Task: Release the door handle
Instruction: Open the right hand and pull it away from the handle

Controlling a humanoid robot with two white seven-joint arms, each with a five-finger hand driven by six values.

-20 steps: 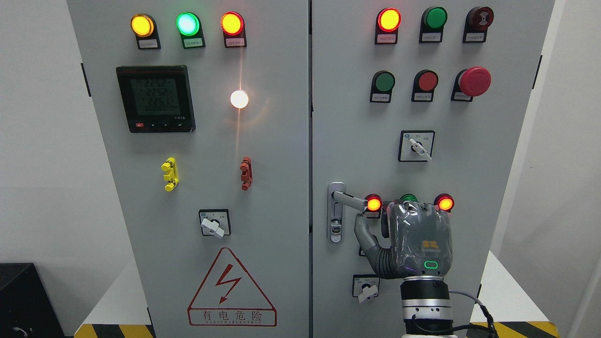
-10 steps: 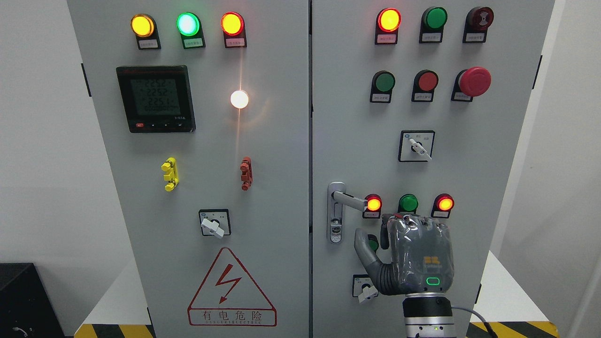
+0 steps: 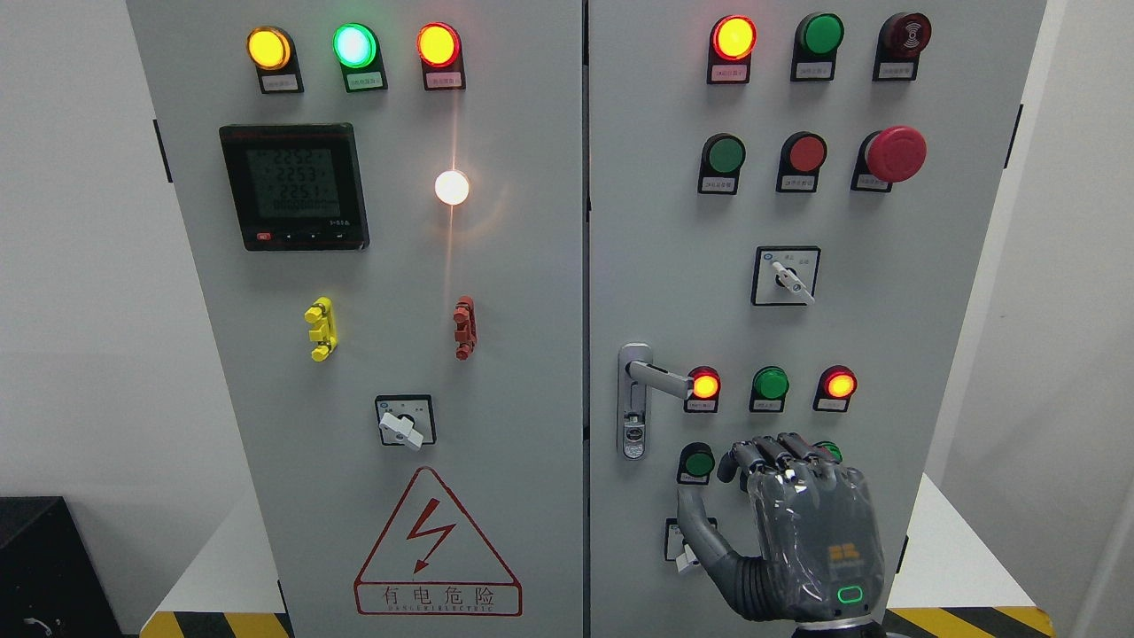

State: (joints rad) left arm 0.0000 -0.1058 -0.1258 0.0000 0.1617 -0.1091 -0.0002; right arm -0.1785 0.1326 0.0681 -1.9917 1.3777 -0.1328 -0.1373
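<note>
We see our grey right robot hand [image 3: 797, 523] low on the grey cabinet door [image 3: 886, 310], near its bottom edge. Its fingers [image 3: 780, 456] are curled and hold nothing. The silver door handle [image 3: 660, 379] sits apart, above it.

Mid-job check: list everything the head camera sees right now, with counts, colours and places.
Cabinet: one, grey, two doors, fills the view.
Door handle: one, silver, right door's left edge, free of the hand.
Lit lamps: seven; yellow, green, orange top left, white below, three orange-red on the right door.
Meter: one, black, left door.
Emergency stop: one, red, upper right.
Warning triangle: one, red, lower left door.
Right hand: grey, fingers curled, empty, below the handle.
</note>
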